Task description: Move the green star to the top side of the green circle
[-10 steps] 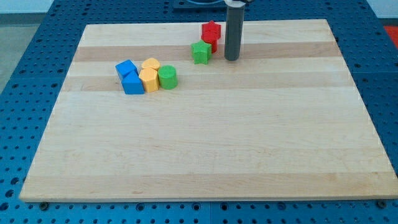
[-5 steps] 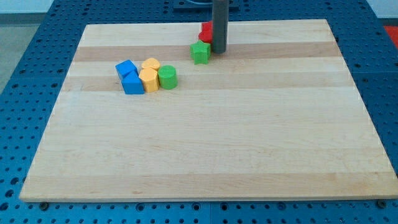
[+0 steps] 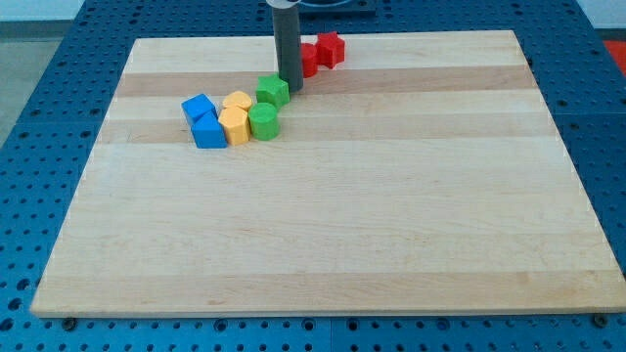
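The green star (image 3: 272,92) lies just above the green circle (image 3: 263,121) and a little to its right, near the view's top centre. My tip (image 3: 290,89) stands against the star's right side, touching it. The rod rises from there to the view's top edge. The green circle sits at the right end of a cluster of blocks.
Two yellow blocks (image 3: 235,118) sit left of the green circle, and two blue blocks (image 3: 203,121) left of those. Two red blocks (image 3: 324,53) lie right of the rod near the wooden board's (image 3: 323,225) top edge.
My tip has moved left across the board and pushed the green star left and slightly down, close above the green circle. The red circle has shifted left, still against the red star, and both now show right of the rod.
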Action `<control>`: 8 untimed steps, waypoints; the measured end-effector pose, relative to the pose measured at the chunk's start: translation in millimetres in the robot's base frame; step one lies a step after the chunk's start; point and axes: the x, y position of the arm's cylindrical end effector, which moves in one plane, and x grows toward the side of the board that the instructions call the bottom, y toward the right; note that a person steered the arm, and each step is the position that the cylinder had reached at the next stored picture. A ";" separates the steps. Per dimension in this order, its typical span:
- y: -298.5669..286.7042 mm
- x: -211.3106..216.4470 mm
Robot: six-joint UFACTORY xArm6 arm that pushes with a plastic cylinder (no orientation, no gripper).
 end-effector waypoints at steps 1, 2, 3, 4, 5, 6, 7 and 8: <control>-5.1 -10.5; -16.5 -11.0; -36.8 -10.9; -36.8 -10.7; -36.8 -8.4; -41.2 -15.5; -42.9 -22.6; -60.9 -22.9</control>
